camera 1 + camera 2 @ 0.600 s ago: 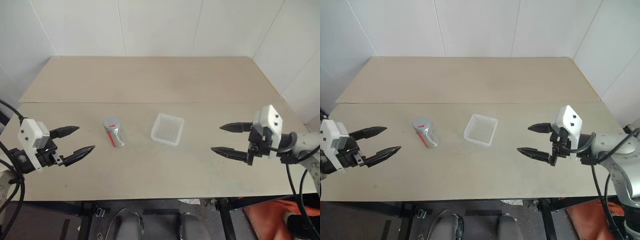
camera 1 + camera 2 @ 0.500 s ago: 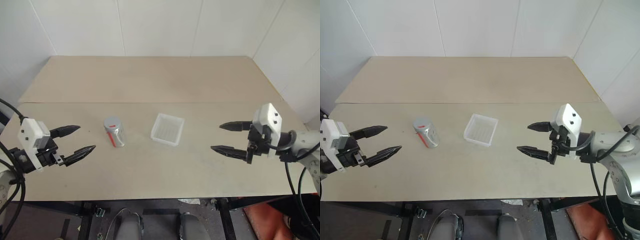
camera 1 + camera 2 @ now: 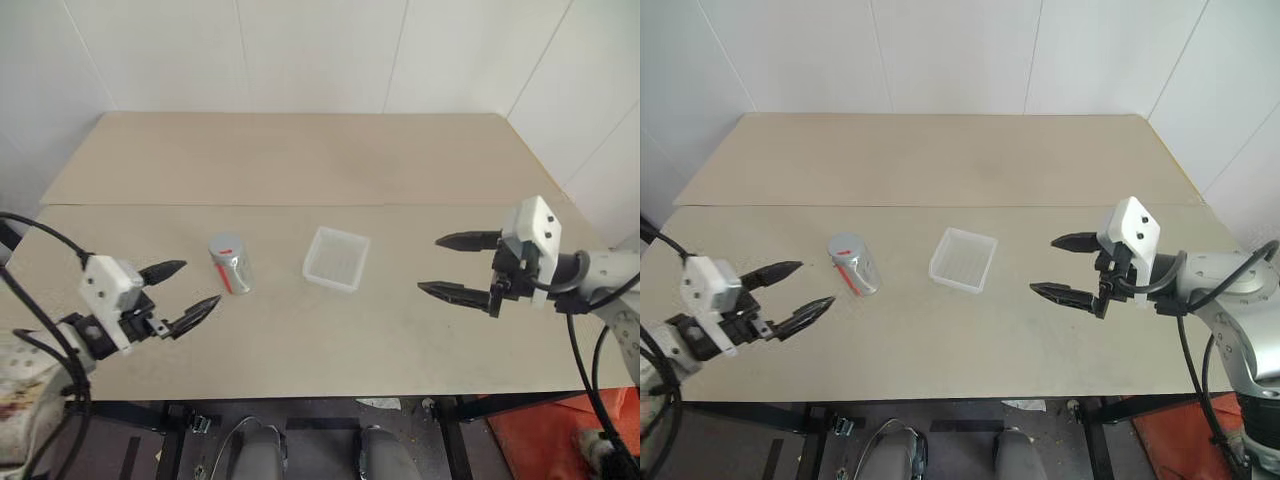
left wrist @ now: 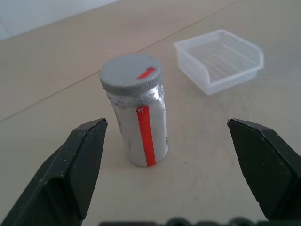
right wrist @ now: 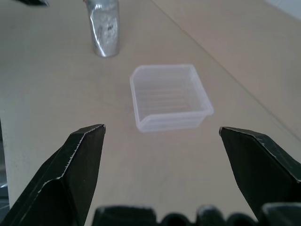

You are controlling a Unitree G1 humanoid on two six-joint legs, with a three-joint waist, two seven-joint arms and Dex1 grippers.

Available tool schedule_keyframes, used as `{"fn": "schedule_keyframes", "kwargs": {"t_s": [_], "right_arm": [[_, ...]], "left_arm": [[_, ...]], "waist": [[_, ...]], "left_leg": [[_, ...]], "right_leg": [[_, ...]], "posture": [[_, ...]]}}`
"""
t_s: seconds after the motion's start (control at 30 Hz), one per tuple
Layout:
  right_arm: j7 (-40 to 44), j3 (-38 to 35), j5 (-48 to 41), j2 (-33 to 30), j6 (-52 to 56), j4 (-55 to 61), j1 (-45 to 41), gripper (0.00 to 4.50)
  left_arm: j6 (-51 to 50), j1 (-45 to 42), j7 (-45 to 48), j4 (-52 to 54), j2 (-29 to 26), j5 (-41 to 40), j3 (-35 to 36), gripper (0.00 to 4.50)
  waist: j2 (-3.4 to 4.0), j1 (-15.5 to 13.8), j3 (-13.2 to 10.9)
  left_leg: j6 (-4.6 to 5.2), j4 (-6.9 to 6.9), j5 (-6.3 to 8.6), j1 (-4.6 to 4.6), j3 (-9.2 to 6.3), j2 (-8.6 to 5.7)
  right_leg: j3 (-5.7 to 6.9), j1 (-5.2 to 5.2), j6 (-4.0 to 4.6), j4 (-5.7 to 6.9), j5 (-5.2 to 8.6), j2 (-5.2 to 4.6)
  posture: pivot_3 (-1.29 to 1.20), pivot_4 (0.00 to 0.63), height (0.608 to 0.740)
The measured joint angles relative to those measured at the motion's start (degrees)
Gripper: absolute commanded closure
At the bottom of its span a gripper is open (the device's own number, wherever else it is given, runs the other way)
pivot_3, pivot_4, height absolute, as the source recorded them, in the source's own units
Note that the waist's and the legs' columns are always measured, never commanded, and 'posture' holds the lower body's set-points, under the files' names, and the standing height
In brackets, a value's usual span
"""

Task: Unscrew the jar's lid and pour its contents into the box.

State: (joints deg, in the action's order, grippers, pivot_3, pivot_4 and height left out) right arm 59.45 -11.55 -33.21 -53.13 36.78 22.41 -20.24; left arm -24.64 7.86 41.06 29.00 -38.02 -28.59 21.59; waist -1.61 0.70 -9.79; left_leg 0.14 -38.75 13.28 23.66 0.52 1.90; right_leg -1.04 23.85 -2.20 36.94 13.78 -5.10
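Two wide-open, empty grippers flank your work: the left gripper (image 3: 183,290) sits just beside the upright, still-capped jar (image 3: 230,264), straight ahead of its jaws, while the right gripper (image 3: 457,267) faces the box (image 3: 336,259) from farther off.

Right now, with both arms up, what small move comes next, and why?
Probably ease the left gripper forward until its open fingers straddle the jar. The jar stands upright on the table with the lid on, just ahead of that gripper and untouched; the box sits apart.
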Motion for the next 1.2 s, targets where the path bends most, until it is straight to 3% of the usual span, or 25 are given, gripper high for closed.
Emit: {"fn": "schedule_keyframes", "kwargs": {"t_s": [0.27,0.57,0.7,0.93,1.03,1.17,1.2], "right_arm": [[6.54,2.55,-1.90,-0.17,-1.07,-3.03,-6.20,0.00],[6.77,4.10,-1.74,-0.36,-2.37,-2.89,-7.19,0.00],[6.56,4.04,-1.81,-0.46,-2.38,-2.52,-7.21,0.00],[5.35,3.76,-1.86,-0.45,-2.37,-1.38,-7.18,0.00],[4.80,3.73,-1.87,-0.45,-2.37,-1.08,-7.13,0.00],[4.33,3.55,-2.02,-0.45,-2.36,-0.89,-6.83,0.00],[4.14,3.52,-2.05,-0.45,-2.33,-0.89,-6.76,0.00]], "left_arm": [[-3.20,-1.70,-13.48,1.80,8.22,5.92,-7.26,0.05],[-1.52,-9.16,-20.06,-3.68,15.90,11.42,-14.40,0.05],[-1.37,-14.66,-22.52,-7.62,17.13,13.29,-15.02,0.05],[-1.14,-16.07,-22.50,-10.32,17.31,14.02,-15.05,0.05],[-1.13,-16.91,-22.60,-10.83,17.68,14.02,-15.05,0.67],[-0.06,-17.01,-22.96,-10.86,18.41,14.62,-15.39,1.99],[-0.06,-16.99,-23.02,-10.86,18.52,14.80,-15.39,2.12]], "waist": [[0.00,-0.13,0.00],[0.00,-0.36,0.00],[0.00,-0.53,0.00],[0.00,-0.53,0.00],[-0.01,-0.62,0.00],[-0.01,-0.68,0.00],[-0.01,-0.68,0.00]], "left_leg": [[0.00,-0.01,0.00,-0.24,-0.05,-0.05],[0.00,-0.02,0.00,-0.44,-0.13,-0.06],[0.00,-0.02,0.00,-0.44,-0.12,-0.07],[0.01,-0.02,0.00,-0.44,-0.13,-0.07],[0.00,-0.02,0.00,-0.43,-0.13,-0.08],[0.01,-0.02,0.00,-0.43,-0.13,-0.07],[0.01,-0.02,0.00,-0.43,-0.13,-0.07]], "right_leg": [[0.06,-0.31,0.00,-0.07,0.00,-0.03],[0.13,-0.60,0.01,-0.15,-0.01,-0.02],[0.14,-0.61,0.00,-0.16,-0.01,-0.03],[0.14,-0.61,0.00,-0.16,-0.01,-0.04],[0.15,-0.60,0.00,-0.17,-0.01,-0.04],[0.14,-0.60,0.00,-0.17,-0.01,-0.04],[0.14,-0.60,0.00,-0.17,-0.01,-0.04]], "posture": [[0.00,0.150,0.740],[0.00,0.150,0.740],[0.00,0.150,0.740],[0.00,0.150,0.740],[0.00,0.150,0.740],[0.00,0.150,0.740],[0.00,0.150,0.740]]}}
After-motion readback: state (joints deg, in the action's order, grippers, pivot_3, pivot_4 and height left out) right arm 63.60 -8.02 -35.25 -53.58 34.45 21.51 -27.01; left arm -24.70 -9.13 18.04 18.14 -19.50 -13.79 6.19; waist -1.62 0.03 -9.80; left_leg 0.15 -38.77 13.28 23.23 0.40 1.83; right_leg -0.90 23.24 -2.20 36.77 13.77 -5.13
